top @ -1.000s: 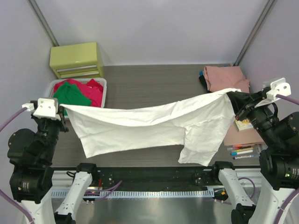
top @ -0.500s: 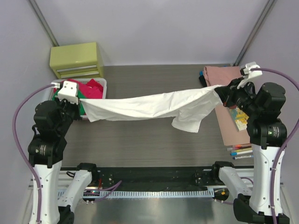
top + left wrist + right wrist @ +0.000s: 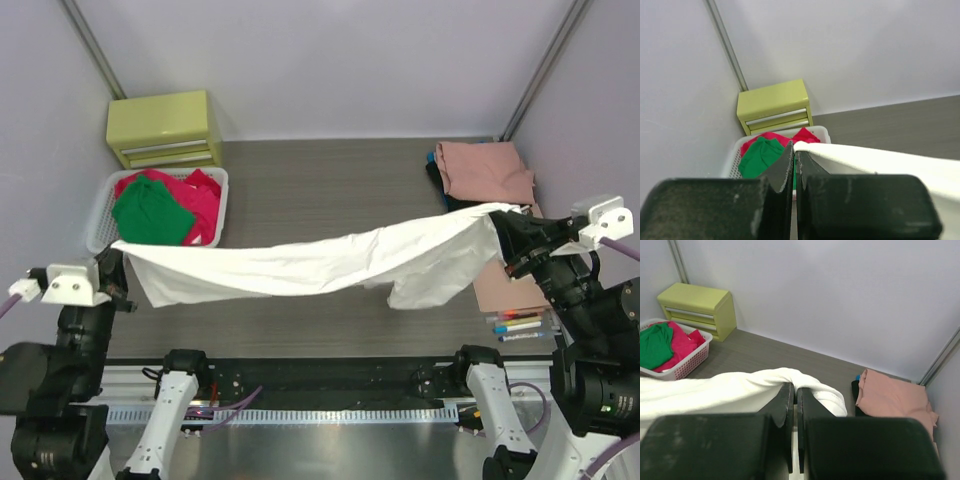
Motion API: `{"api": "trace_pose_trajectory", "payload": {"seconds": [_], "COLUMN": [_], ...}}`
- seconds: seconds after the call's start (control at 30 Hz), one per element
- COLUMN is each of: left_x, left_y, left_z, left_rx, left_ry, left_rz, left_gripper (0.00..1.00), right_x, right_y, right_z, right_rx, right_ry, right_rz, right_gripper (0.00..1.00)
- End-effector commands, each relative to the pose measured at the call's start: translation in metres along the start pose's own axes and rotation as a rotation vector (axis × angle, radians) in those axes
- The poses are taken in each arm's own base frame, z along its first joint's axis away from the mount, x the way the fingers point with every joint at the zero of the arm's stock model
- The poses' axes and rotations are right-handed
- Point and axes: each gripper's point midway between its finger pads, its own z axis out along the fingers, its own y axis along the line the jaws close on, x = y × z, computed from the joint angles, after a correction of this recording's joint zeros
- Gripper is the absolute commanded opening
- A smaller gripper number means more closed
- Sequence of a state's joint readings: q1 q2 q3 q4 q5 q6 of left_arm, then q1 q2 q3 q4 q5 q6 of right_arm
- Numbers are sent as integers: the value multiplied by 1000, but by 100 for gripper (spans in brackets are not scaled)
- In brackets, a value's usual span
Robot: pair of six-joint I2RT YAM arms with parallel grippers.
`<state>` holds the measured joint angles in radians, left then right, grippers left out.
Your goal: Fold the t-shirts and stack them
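A white t-shirt [image 3: 300, 265] hangs stretched in the air across the table, sagging in the middle, with a flap drooping near its right end. My left gripper [image 3: 118, 247] is shut on its left corner, seen in the left wrist view as cloth [image 3: 880, 162] pinched at the gripper tips [image 3: 795, 147]. My right gripper [image 3: 497, 215] is shut on the right corner; cloth [image 3: 715, 390] bunches over that gripper's tips [image 3: 795, 387]. A folded salmon-pink t-shirt [image 3: 485, 170] lies on a black one [image 3: 436, 172] at the back right. Green [image 3: 150, 208] and red [image 3: 205, 200] t-shirts fill the white basket [image 3: 97, 228].
A yellow-green drawer box [image 3: 165, 128] stands in the back left corner behind the basket. Several markers [image 3: 518, 322] lie by a brown board [image 3: 505, 290] at the right edge, under my right arm. Grey walls close in the left, back and right sides.
Half a second ago both grippers held the shirt farther back and taut; now they are nearer the front edge again, and the shirt hangs slightly higher and more bunched than a second ago.
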<state>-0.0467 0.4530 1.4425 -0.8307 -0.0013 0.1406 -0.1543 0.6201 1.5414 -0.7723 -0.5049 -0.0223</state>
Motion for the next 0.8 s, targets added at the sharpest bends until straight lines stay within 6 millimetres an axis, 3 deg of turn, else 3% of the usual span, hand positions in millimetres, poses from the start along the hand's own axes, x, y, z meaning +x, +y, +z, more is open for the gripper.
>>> {"api": "trace_pose_trajectory", "payload": {"seconds": [0.0,0.07,0.17,0.2,0.27,0.3,0.37,0.43,0.5,0.53,0.57,0.63,0.67,0.73,0.77], "left_x": [-12,0,46,78,110,136,181,231,259,277,308,335,361,380,402], "left_y": [10,11,-3,-11,-28,-39,-49,-62,-73,-78,-84,-92,-98,-100,-103], "left_z": [-1,15,62,86,108,118,146,164,176,181,187,199,202,220,220], "left_rx": [-54,-63,10,46,131,198,245,304,349,359,377,384,394,370,356], "left_ry": [-20,42,238,350,439,507,632,769,843,886,968,1016,1076,1051,1097], "left_rz": [-3,-5,-13,-8,-5,6,12,5,-15,-33,-50,-77,-93,-95,-83], "left_gripper": [0,0,0,0,0,0,0,0,0,0,0,0,0,0,0], "right_x": [-2,3,16,30,49,75,105,153,195,234,256,301,348,384,433], "right_y": [-14,-33,-50,-60,-70,-81,-91,-103,-112,-118,-118,-125,-128,-131,-130], "right_z": [14,29,51,69,87,108,129,155,173,186,193,211,219,237,238], "right_rx": [47,107,125,124,120,116,98,85,80,77,73,73,75,73,74], "right_ry": [7,34,86,123,165,227,295,387,447,523,561,601,677,704,799], "right_rz": [46,60,68,86,107,138,151,208,245,287,294,319,352,353,391], "right_gripper": [1,1,1,1,1,1,1,1,1,1,1,1,1,1,1]}}
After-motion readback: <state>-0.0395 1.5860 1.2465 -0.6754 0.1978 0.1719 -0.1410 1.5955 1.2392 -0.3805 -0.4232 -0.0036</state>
